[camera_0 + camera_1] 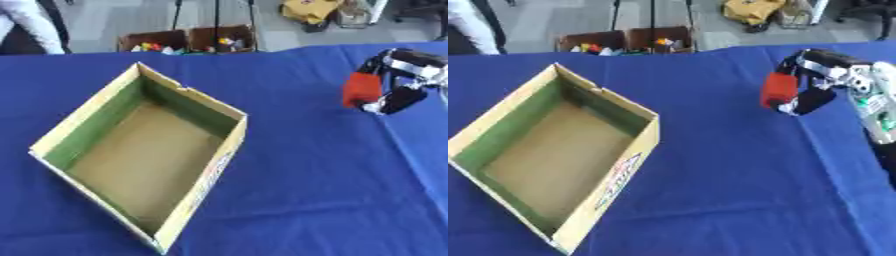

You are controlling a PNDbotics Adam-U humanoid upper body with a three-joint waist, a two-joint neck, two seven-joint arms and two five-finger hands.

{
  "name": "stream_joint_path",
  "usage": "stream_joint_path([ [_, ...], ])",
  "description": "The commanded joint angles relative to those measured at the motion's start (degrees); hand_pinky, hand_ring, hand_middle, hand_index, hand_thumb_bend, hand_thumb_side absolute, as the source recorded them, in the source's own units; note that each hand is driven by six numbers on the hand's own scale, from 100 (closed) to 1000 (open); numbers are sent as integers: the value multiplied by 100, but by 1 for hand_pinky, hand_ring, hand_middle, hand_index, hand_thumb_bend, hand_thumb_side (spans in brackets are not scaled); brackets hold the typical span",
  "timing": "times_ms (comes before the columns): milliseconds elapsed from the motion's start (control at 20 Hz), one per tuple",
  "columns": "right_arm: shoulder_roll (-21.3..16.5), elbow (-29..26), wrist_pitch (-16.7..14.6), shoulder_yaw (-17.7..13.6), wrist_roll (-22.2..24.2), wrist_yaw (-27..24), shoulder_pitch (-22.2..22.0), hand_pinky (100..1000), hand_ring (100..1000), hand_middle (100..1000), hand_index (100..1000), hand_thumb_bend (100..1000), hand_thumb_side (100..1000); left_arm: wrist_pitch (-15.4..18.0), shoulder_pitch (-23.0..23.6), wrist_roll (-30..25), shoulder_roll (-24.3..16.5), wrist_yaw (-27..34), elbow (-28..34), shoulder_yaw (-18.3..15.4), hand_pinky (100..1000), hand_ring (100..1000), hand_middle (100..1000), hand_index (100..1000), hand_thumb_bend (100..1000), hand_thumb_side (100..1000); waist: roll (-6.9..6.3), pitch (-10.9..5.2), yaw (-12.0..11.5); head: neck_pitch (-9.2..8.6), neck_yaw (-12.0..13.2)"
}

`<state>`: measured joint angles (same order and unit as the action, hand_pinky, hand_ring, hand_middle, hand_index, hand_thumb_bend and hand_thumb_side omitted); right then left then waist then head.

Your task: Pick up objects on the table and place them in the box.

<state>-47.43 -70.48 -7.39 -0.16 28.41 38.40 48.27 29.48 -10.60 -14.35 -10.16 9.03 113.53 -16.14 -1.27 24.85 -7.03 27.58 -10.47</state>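
Right of box (140,150), right hand (820,82) grips red obj (780,90).

My right robot hand (811,82) hangs over the table (728,190) at its far right, curled round a block (780,90). The box (144,150) sits well to its left and nearer me, nothing in it.

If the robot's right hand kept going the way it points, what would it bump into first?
Probably the blue tablecloth. The right hand, shut on a red block, points down-left; the box lies farther left. Depth is unclear.
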Motion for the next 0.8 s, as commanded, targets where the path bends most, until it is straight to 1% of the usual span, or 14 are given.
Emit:
stream_joint_path([
  [50, -321, -400, 45, -132, -73, -202, 138, 460, 604, 507, 510, 114, 261, -25, -15, 12, -174, 17, 107, -46, 529, 634, 786, 878, 100, 716, 106, -274, 25, -32, 6],
  [250, -336, -873, 144, -112, -91, -411, 246, 458, 601, 506, 507, 130, 282, -51, -17, 27, -224, 47, 107, -46, 529, 634, 786, 879, 100, 717, 141, -329, 41, -13, -14],
  [450, -266, -1401, 284, 4, -79, -602, 415, 451, 596, 504, 504, 134, 293, -67, -24, 33, -269, 82, 107, -42, 529, 635, 786, 879, 100, 716, 180, -373, 21, 19, -83],
  [600, -93, -1717, 363, 103, -52, -743, 625, 447, 593, 503, 500, 149, 293, -71, -23, 41, -298, 114, 107, -38, 530, 635, 786, 879, 100, 715, 202, -409, -18, 39, -140],
  [800, 247, -1965, 437, 253, 48, -893, 951, 443, 590, 502, 497, 159, 295, -83, -25, 43, -335, 163, 107, -29, 530, 636, 786, 879, 100, 714, 233, -462, -79, 60, -198],
])
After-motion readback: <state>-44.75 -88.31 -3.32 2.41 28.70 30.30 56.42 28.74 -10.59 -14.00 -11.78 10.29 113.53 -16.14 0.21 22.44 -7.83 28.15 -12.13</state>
